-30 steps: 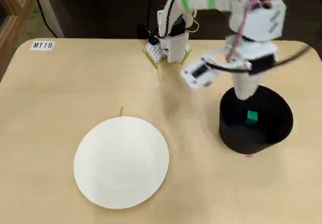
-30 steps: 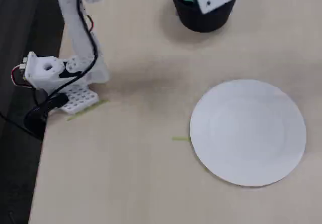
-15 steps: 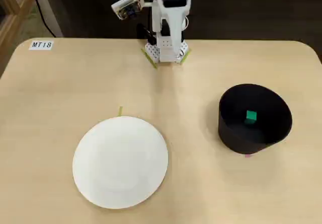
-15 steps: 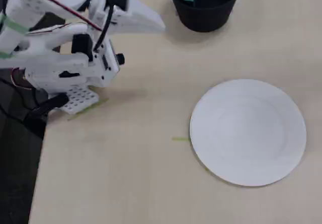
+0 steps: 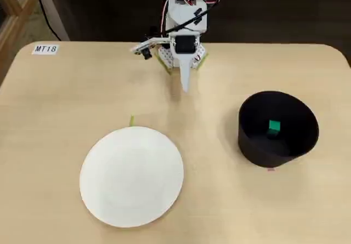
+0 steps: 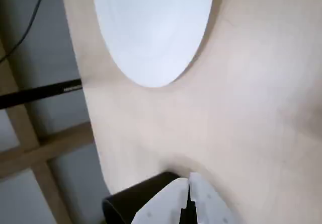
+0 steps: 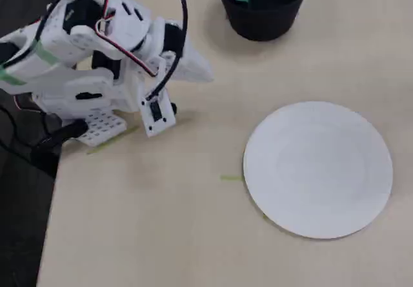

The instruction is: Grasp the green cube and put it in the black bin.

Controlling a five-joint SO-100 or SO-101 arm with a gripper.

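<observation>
my claw [image 6: 189, 183] is pinched together and empty near my base, because the green cube [image 5: 273, 126] lies inside the black bin [image 5: 251, 144] at right.

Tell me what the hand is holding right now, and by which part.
Nothing. The hand is closed and empty, folded back near the arm's base. The green cube lies loose inside the black bin, away from the hand.
</observation>
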